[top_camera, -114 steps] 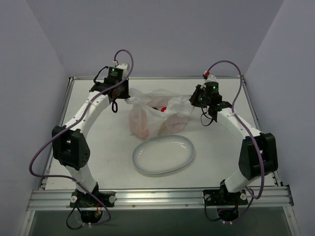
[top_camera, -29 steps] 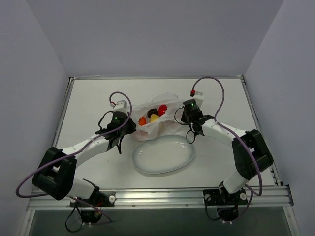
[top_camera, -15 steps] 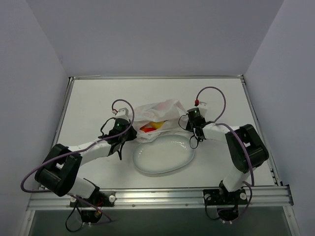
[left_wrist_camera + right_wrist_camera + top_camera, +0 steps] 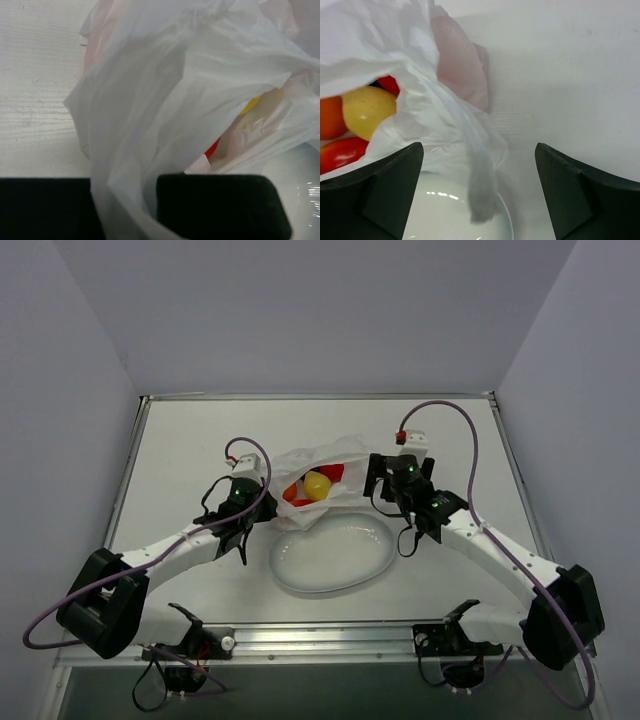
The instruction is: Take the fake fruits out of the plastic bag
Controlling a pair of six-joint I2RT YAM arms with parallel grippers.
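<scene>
The plastic bag (image 4: pixel 345 452) is lying on the table (image 4: pixel 180 460), just behind the white plate (image 4: pixel 345 565). Its front edge is hanging over the plate's rim. The fake fruits (image 4: pixel 312 486) are sitting inside the bag, and its mouth is gaping toward the plate. A yellow fruit (image 4: pixel 367 110) is showing in the middle. An orange fruit (image 4: pixel 329 117) is sitting beside it, and a red fruit (image 4: pixel 342 152) is lying in front.

The left gripper (image 4: pixel 125 192) is pinching a fold of the bag tight between its two black fingers (image 4: pixel 220 207), on the bag's left side.

The right gripper (image 4: pixel 478 165) is standing wide open on the bag's right side, and it is holding nothing. A loose strip of bag is dangling between its fingers (image 4: pixel 385 185). It seems to be touching neither finger, but that is hard to tell.
</scene>
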